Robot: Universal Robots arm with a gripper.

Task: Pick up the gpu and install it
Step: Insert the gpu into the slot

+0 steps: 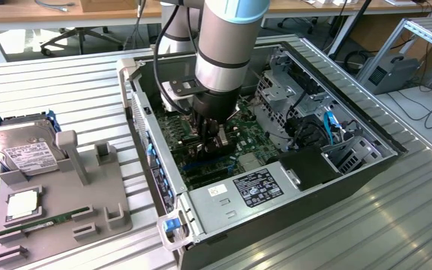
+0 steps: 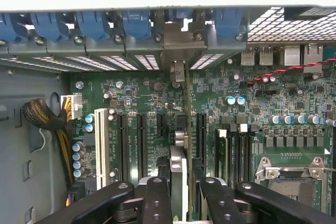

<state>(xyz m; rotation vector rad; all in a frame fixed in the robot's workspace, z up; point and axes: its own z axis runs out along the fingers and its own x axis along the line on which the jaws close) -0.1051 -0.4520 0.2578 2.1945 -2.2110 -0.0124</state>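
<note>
My gripper (image 1: pixel 213 139) reaches down into the open computer case (image 1: pixel 150 140), just above the motherboard (image 1: pixel 250 135). In the wrist view the gpu (image 2: pixel 180 153) shows edge-on as a thin upright card between the black fingers (image 2: pixel 156 199). My gripper (image 2: pixel 181 195) is shut on it. The card runs along the row of black expansion slots. Its metal bracket (image 2: pixel 178 43) stands at the case's rear slot openings, between the blue latches (image 2: pixel 137 24). In the exterior view the arm and fingers hide most of the card.
A grey fixture (image 1: pixel 58 222) at the exterior view's left holds a silver hard drive (image 1: pixel 22 152), a processor (image 1: pixel 22 205) and a green RAM stick (image 1: pixel 43 223). Inside the case are the power supply (image 1: pixel 257 188), drive cage (image 1: pixel 280 93), a white slot (image 2: pixel 100 145), the processor socket (image 2: pixel 291 182) and a cable bundle (image 2: pixel 44 116).
</note>
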